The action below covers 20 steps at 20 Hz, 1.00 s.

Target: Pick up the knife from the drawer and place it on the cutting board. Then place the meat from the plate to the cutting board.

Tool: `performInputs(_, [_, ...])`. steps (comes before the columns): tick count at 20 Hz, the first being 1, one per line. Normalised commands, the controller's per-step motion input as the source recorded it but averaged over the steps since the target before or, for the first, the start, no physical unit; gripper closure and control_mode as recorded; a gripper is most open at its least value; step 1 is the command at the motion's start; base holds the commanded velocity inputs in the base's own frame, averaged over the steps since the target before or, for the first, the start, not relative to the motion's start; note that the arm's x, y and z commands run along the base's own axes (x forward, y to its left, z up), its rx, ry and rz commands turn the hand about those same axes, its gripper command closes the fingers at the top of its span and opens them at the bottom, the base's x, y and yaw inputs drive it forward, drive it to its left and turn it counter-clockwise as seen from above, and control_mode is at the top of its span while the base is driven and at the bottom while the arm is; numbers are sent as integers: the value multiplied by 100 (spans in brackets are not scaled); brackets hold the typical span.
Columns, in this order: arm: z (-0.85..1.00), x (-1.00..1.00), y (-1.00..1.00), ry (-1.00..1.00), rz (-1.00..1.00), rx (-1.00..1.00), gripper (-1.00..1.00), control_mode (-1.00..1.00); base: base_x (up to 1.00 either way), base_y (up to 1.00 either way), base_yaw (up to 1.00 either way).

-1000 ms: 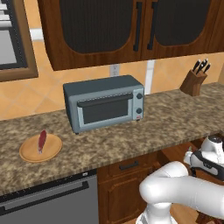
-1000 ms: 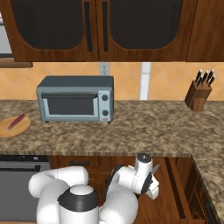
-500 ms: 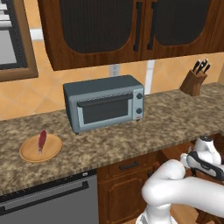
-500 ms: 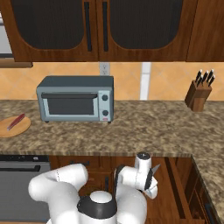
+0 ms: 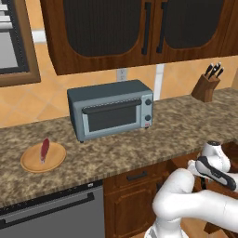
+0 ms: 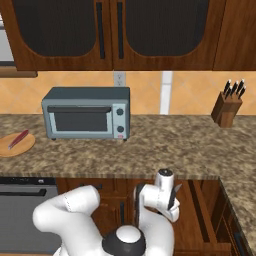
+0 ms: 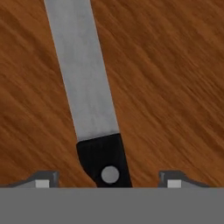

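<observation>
Your end effector is spread wide, one fingertip on each side of the knife, which lies flat on the drawer floor, not yet gripped. You are at the first step: nothing is on a cutting board yet. On the desk, the meat sits on the plate, untouched. Count: one knife, one meat, one plate, one toaster oven, one knife block. Both placements are left to do.
</observation>
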Motion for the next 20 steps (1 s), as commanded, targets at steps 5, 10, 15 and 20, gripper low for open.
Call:
performInputs(5, [-22,-46,-31,0,0,11,100,-100,0,0,0])
performInputs(10, [-25,-70,-34,3,0,5,100,-100,0,0,0])
performInputs(15, [-2,-74,-26,4,0,1,100,-100,0,0,0])
performInputs(20, [72,-80,-4,3,-9,0,100,-100,0,0,0])
